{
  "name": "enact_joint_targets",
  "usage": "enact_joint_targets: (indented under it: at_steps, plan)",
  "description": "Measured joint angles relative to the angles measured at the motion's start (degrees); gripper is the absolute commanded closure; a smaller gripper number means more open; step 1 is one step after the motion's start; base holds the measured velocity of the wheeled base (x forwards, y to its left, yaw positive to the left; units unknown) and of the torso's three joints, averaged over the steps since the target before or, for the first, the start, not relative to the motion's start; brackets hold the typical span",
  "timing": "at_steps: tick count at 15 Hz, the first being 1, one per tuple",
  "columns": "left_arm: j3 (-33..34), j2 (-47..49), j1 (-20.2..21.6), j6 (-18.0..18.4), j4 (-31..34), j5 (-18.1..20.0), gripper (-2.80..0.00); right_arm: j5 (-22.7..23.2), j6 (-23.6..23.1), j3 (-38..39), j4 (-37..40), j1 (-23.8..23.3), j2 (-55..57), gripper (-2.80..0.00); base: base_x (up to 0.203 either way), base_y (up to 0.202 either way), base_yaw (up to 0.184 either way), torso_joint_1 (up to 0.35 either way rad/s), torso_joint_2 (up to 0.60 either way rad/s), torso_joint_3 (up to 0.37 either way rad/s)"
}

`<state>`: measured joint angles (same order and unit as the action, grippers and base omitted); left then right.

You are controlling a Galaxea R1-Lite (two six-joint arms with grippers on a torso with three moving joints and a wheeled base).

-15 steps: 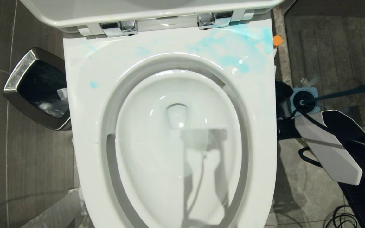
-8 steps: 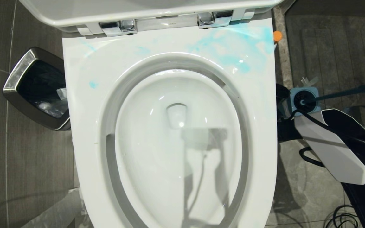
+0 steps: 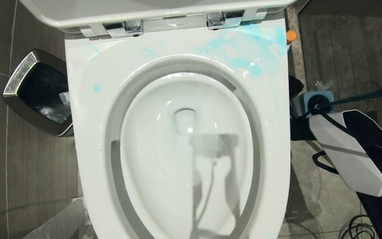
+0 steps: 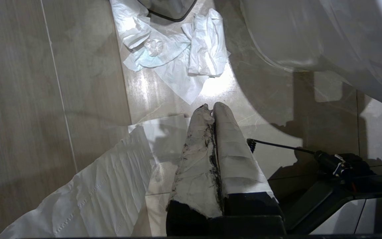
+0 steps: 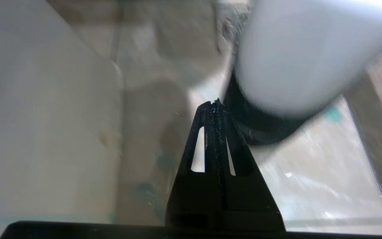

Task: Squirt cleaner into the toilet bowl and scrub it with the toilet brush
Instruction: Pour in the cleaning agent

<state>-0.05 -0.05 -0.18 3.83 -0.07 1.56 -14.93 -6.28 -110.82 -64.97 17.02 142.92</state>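
Toilet brush [image 3: 360, 96] not gripped: right gripper [image 5: 215, 103] just pinched closed on nothing beside its base [image 3: 318, 99]; regrasp needed.

Overhead light glares off the toilet bowl [image 3: 184, 132], with a shadow across its lower basin. Floor tiles [image 4: 88, 76] dim but sharp. Right wrist view heavily blurred, nearby objects unfocused.

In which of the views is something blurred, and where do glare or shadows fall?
Right wrist view: a large white shape close to the lens is blurred, the shut right gripper sharp. Head view: small glare spots and a dark shadow lie inside the toilet bowl. Left wrist view: bright glare on the floor tile ahead of the shut left gripper, beside crumpled paper.
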Motion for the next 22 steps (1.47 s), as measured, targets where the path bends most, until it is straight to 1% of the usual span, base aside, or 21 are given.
enact_joint_targets:
  at_steps: [2,7,11,14,16,22]
  plan:
    - [0.0,0.0,0.0,0.0,0.0,0.0,0.00,0.2,-0.1,-1.9,0.9,0.5,0.0,0.00,0.000,0.000,0.000,0.000,0.00,0.000]
    - [0.0,0.0,0.0,0.0,0.0,0.0,0.00,2.5,-0.9,-2.6,0.8,1.0,-0.1,0.00,0.000,0.000,0.000,0.000,0.00,0.000]
    - [0.0,0.0,0.0,0.0,0.0,0.0,0.00,2.9,-5.4,-2.8,-0.6,1.0,-0.2,0.00,0.000,0.000,0.000,0.000,0.00,0.000]
    - [0.0,0.0,0.0,0.0,0.0,0.0,0.00,2.5,-6.2,-2.7,-0.6,1.0,-0.6,0.00,0.000,0.000,0.000,0.000,0.00,0.000]
    - [0.0,0.0,0.0,0.0,0.0,0.0,0.00,2.1,-7.8,-2.3,-0.6,0.8,-0.9,0.00,0.000,0.000,0.000,0.000,0.00,0.000]
    - [0.0,0.0,0.0,0.0,0.0,0.0,0.00,-2.8,-8.7,0.7,-0.1,-0.1,-2.6,0.00,0.000,0.000,0.000,0.000,0.00,0.000]
